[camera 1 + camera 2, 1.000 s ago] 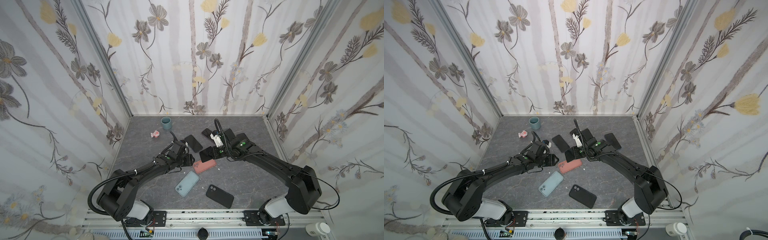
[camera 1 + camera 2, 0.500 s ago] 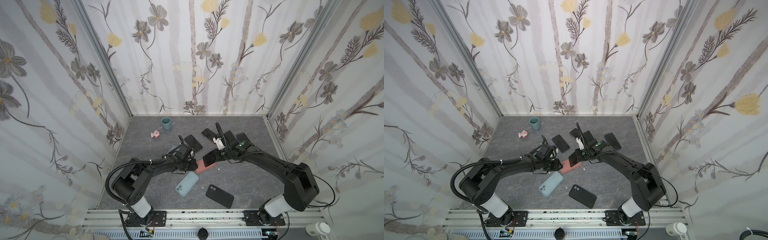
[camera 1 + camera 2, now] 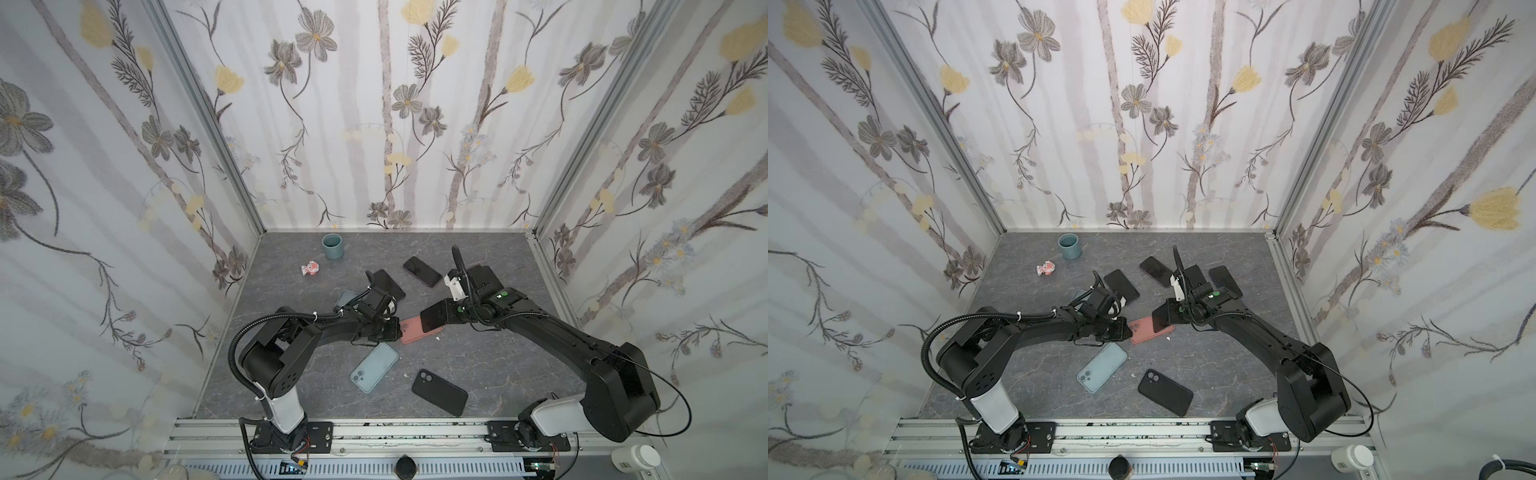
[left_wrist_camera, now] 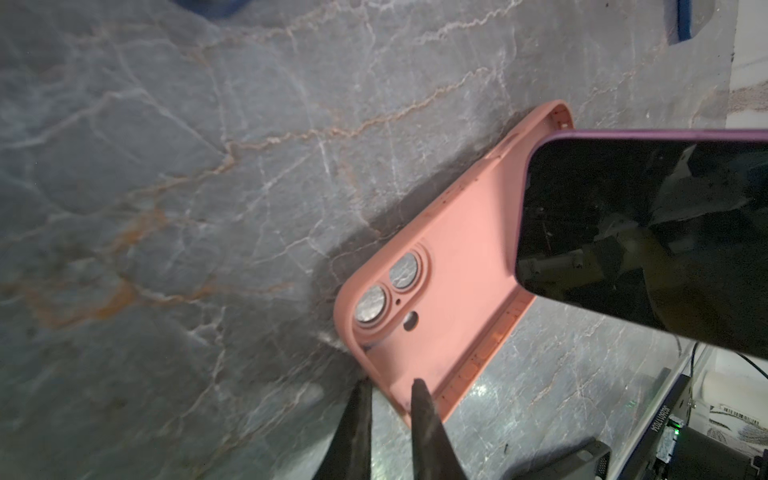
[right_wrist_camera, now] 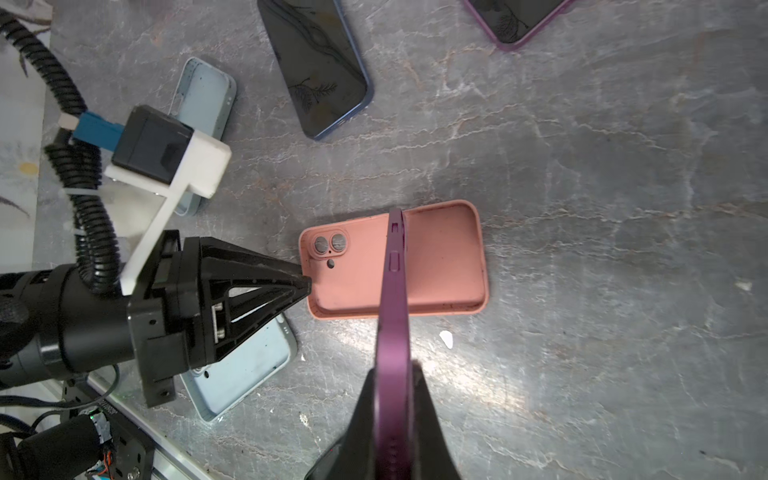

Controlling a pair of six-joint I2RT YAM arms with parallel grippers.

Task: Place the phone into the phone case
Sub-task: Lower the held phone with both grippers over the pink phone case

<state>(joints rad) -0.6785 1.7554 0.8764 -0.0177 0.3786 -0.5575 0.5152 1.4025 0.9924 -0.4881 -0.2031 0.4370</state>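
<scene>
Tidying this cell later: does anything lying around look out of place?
Only litter: a white fleck lies beside the pink case that the purple phone hangs over, and a crumpled pink-white wrapper sits near the blue-grey cup. Neither serves the task.

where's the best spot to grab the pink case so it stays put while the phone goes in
On the pink case, pinch the short end wall by the camera holes, coming in low from the left, one finger inside, one outside. It lies flat, open side up, so probably only the thin rim offers a hold, and the phone in the right hand is tilted over the far half.
</scene>
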